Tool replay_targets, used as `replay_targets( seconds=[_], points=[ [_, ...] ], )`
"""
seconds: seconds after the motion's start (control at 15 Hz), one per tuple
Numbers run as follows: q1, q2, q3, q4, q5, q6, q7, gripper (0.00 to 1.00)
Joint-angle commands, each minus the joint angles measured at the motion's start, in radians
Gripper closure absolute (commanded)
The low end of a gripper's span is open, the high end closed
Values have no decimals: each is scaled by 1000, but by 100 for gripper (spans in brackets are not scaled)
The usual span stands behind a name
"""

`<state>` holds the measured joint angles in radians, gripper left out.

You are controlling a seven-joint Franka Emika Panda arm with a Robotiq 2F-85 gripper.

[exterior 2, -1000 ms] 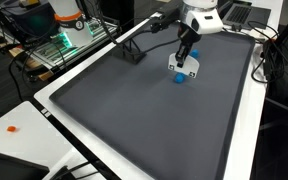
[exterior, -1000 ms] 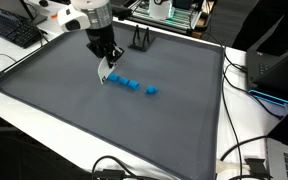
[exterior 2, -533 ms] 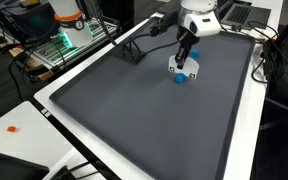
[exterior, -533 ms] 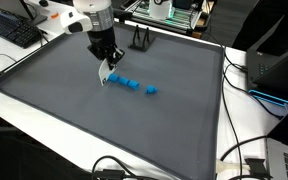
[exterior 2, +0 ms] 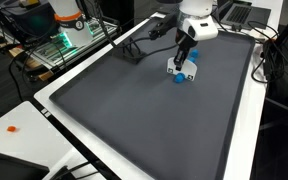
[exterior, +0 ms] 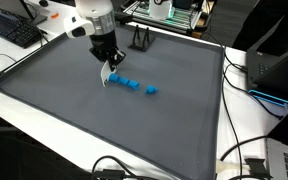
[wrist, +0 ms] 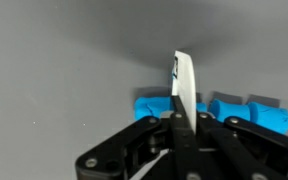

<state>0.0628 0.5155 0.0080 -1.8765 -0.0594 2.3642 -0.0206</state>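
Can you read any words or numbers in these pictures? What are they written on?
No text can be read anywhere.
White card held in the gripper: small black marks near its lower corners, too blurred to read.
Keyboard: its keys are too small to read.
Blue dough pieces: no marks show on them.

Robotics lab, keyboard, loose cables, electronics rack beside benches

The matt black gripper pinches a smooth white card, with blue modelling dough pieces just beside it on a matt grey mat.
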Motion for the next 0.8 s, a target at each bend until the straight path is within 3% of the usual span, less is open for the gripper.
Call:
replay_targets(
  seconds=[0.0,0.73],
  points=[
    [-2,33,17,-18,5,-3,-8,99],
    [33,-23,-9,-31,-9,-89,154,99]
  ],
)
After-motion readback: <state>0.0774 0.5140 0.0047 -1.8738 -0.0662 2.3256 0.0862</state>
